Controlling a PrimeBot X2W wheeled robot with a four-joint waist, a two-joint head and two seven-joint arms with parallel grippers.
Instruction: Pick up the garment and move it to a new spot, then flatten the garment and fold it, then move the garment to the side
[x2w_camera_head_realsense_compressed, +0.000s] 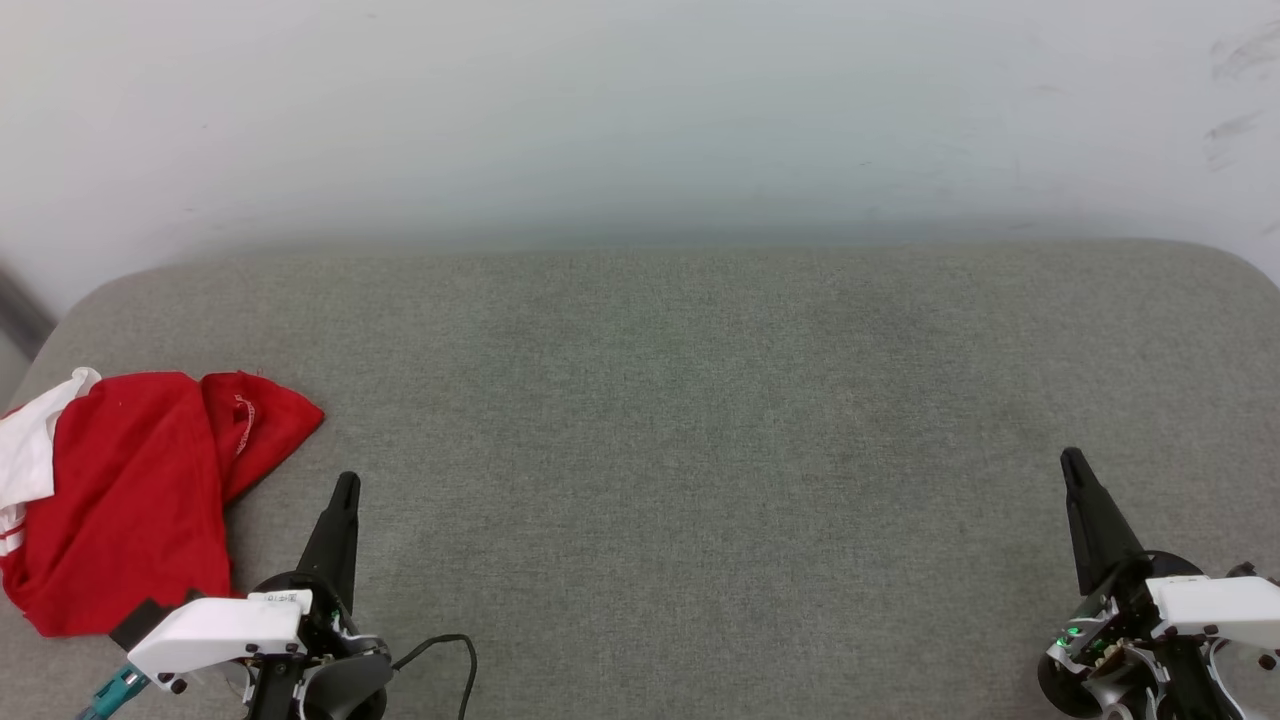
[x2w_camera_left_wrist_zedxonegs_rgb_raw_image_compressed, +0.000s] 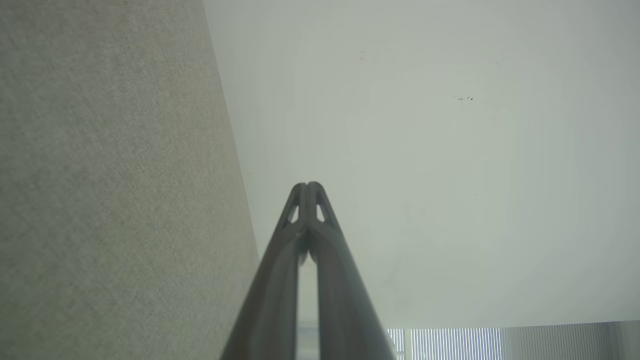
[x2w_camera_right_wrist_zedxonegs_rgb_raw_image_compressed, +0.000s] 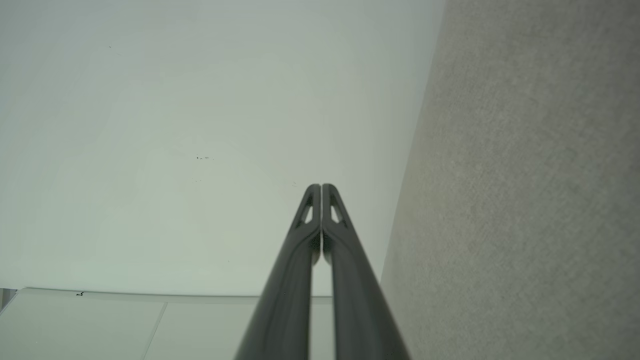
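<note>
The garment (x2w_camera_head_realsense_compressed: 130, 490), a red shirt with a white sleeve showing at its left, lies crumpled at the far left of the grey fabric surface (x2w_camera_head_realsense_compressed: 680, 420); its print is hidden in the folds. My left gripper (x2w_camera_head_realsense_compressed: 346, 487) hovers just right of the garment, apart from it, fingers pressed together and empty. In the left wrist view that gripper (x2w_camera_left_wrist_zedxonegs_rgb_raw_image_compressed: 307, 186) is shut with its tips touching. My right gripper (x2w_camera_head_realsense_compressed: 1072, 458) sits at the lower right, far from the garment. The right wrist view shows the right gripper (x2w_camera_right_wrist_zedxonegs_rgb_raw_image_compressed: 321, 187) shut on nothing.
A pale wall (x2w_camera_head_realsense_compressed: 640, 110) rises behind the grey surface's far edge. A black cable (x2w_camera_head_realsense_compressed: 455, 645) loops beside my left wrist. The surface's rounded corners show at the back left and back right.
</note>
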